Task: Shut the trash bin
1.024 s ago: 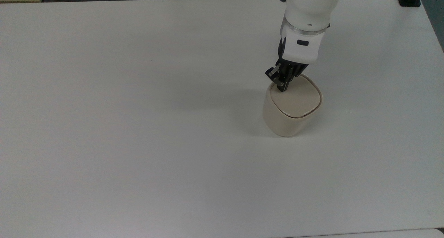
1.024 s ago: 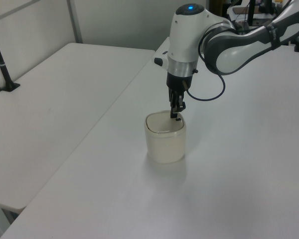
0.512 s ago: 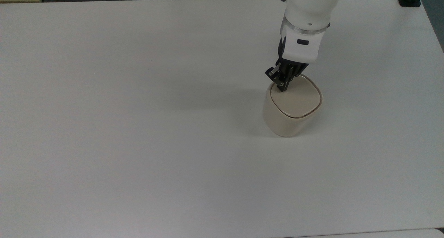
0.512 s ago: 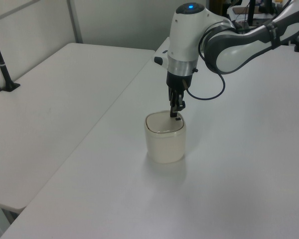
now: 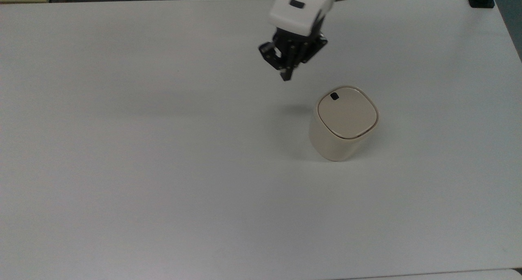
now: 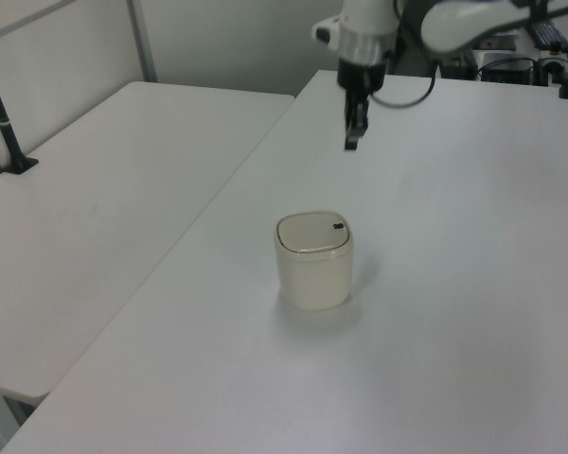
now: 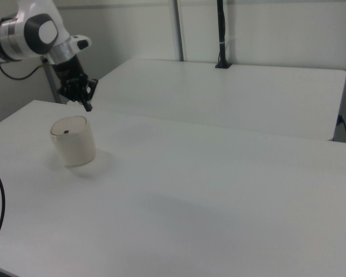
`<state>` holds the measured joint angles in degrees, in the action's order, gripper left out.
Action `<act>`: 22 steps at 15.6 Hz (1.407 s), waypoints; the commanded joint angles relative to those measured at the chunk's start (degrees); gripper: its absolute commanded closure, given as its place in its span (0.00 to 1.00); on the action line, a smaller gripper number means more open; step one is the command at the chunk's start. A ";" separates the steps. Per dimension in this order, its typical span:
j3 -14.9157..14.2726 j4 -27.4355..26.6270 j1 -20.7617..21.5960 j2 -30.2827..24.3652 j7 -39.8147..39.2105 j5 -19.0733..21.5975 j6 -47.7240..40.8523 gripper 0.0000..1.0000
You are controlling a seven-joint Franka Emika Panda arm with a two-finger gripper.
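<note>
Looking at the trash bin [image 5: 342, 123] on the white bench [image 5: 163, 170], we'd say its lid [image 5: 347, 112] sits flat and flush, so closing looks done. Our gripper [image 5: 286, 76] hangs above the bench, well apart from it, jaws together on nothing. Next we'd just park the arm.

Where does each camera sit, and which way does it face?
Top view: overhead, looking down on the table; wrist and gripper show.
Left view: raised off one table side, looking across; forearm and gripper at top.
Right view: raised off the opposite side; arm and gripper at the right view's left.
All three share the trash bin, lid down, gripper clear of it.
</note>
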<state>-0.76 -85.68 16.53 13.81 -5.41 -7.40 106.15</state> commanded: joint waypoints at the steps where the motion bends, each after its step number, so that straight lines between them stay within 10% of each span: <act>1: -0.03 -1.34 -5.53 -4.40 1.28 0.54 -5.94 1.00; 11: -0.03 -2.04 -16.36 -10.65 0.66 3.27 -13.51 1.00; 18: -0.03 -1.86 -17.06 -10.56 0.31 3.27 -13.33 0.02; 22: -0.03 -1.78 -17.15 -10.47 0.84 3.27 -13.51 0.00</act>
<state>-1.09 -86.18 -0.07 4.51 -5.34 -5.03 93.16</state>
